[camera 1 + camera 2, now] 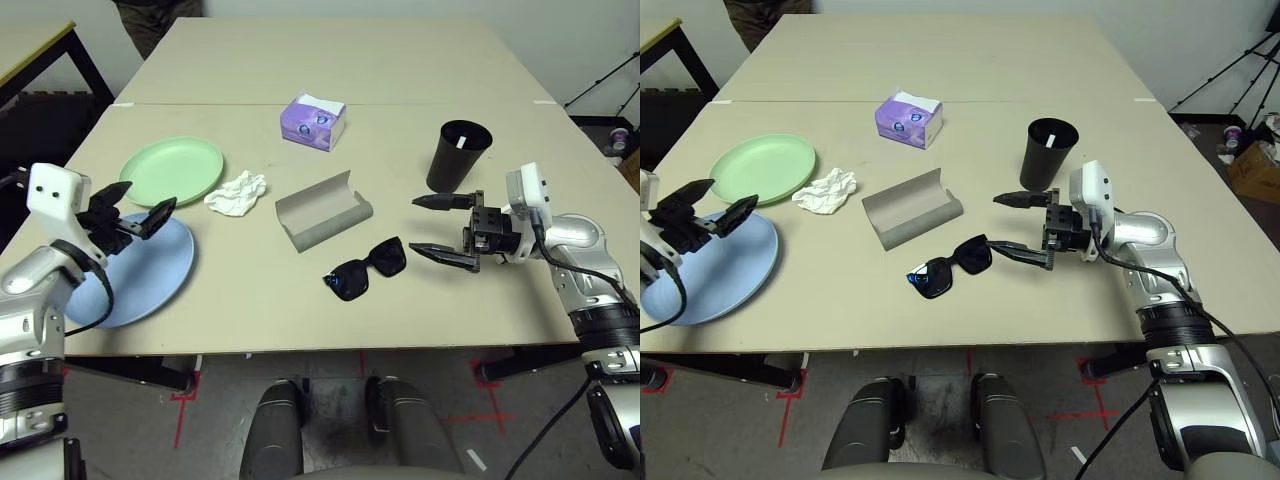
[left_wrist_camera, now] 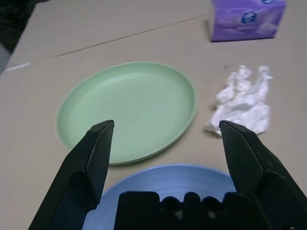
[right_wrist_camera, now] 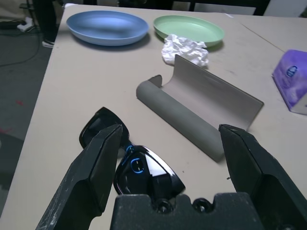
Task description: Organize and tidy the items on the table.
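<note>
As they lie folded near the table's [image 1: 420, 90] near edge, the black sunglasses [image 1: 366, 269] look light, rigid, scratch-prone: best pinched across the bridge. Just right, the right pincer [image 1: 436, 226] gapes wide, empty; the left pincer [image 1: 136, 205] likewise, over the plates.

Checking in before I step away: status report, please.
Both tools open, empty: left tool over blue plate, right tool beside sunglasses. Case open. Nothing blocking.

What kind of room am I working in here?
Probably a lab or studio rather than a home: red tape marks on the grey floor, a tripod by the wall, and plain tables pushed together.
</note>
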`<action>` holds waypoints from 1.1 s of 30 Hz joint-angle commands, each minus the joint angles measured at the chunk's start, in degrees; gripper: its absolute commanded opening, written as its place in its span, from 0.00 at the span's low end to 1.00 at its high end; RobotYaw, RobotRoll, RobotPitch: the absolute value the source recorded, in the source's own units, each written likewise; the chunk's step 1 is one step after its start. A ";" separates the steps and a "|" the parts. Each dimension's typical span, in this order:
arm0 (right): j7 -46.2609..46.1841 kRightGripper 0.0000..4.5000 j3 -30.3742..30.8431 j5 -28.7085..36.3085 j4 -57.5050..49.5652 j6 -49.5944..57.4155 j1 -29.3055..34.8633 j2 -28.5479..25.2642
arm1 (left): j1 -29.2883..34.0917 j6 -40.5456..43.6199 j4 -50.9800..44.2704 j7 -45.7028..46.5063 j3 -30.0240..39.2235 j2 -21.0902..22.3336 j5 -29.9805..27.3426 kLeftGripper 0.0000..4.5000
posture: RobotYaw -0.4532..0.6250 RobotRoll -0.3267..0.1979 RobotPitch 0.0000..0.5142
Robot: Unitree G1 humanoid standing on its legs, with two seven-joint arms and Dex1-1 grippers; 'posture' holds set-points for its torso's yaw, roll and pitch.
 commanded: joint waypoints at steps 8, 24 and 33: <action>0.53 0.99 0.60 0.07 -0.72 -0.06 -0.03 0.06 | 3.85 3.99 5.02 3.60 8.49 2.63 -0.06 1.00 | 0.47 0.62 0.24; 1.59 0.99 0.50 1.85 -3.00 3.96 -0.40 -0.04 | 10.34 4.01 6.35 3.13 10.71 3.72 0.96 1.00 | 0.47 0.62 0.25; 0.83 0.99 0.68 2.50 -5.87 6.02 1.29 -0.24 | 9.81 3.39 9.76 2.53 9.72 4.02 2.03 1.00 | 0.46 0.62 0.26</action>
